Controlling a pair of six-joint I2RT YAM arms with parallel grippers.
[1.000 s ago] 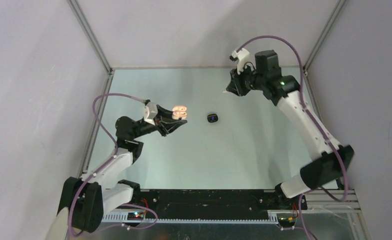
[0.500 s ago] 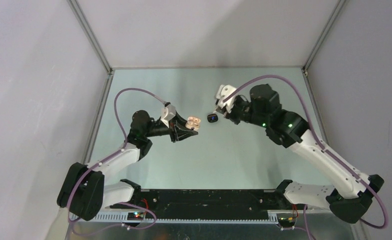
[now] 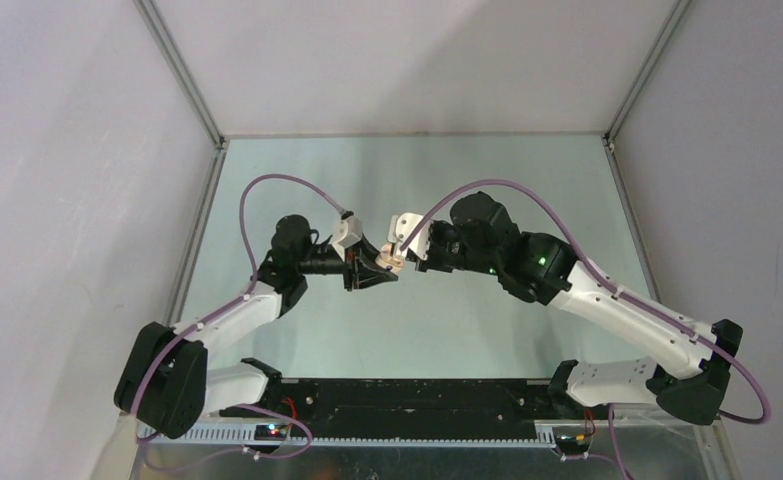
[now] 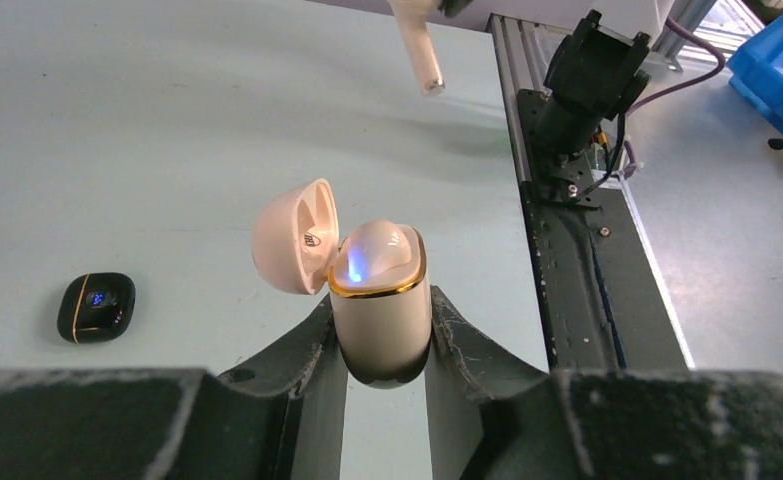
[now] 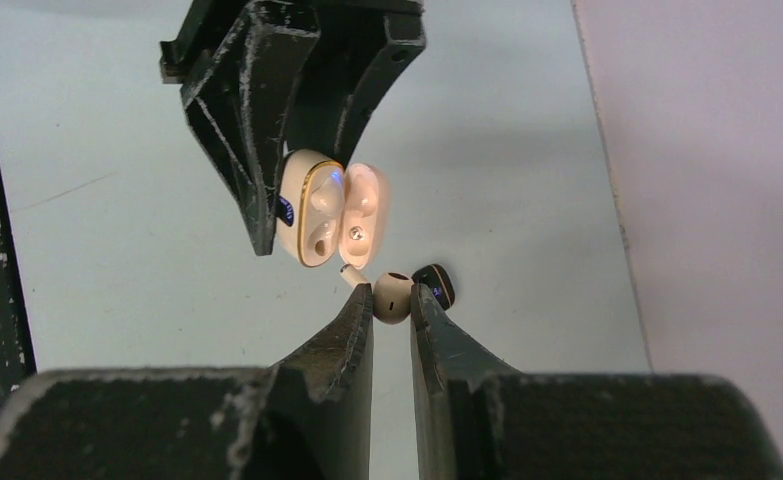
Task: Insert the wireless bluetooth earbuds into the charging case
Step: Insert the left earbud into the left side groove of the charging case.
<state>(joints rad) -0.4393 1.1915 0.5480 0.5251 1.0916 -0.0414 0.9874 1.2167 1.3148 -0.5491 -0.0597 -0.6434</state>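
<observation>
My left gripper (image 4: 380,302) is shut on the beige charging case (image 4: 379,300) and holds it above the table. The case's lid (image 4: 295,235) is flipped open and a blue light glows inside. My right gripper (image 5: 392,297) is shut on a cream-white earbud (image 5: 392,299). The earbud's stem tip sits just short of the open case (image 5: 317,210). In the left wrist view that earbud (image 4: 422,55) hangs at the top. From above, the left gripper (image 3: 379,262) and the right gripper (image 3: 399,250) meet tip to tip at the table's middle.
A small black piece (image 4: 96,306) with a gold line and a blue light lies on the table, just past my right fingertips (image 5: 434,283). The black base rail (image 4: 577,290) runs along the near edge. Grey walls enclose the table (image 3: 487,160).
The right arm has swung from the far side to the middle with the earbud. The left arm has carried the open case rightward to meet it. The black piece is now hidden from above.
</observation>
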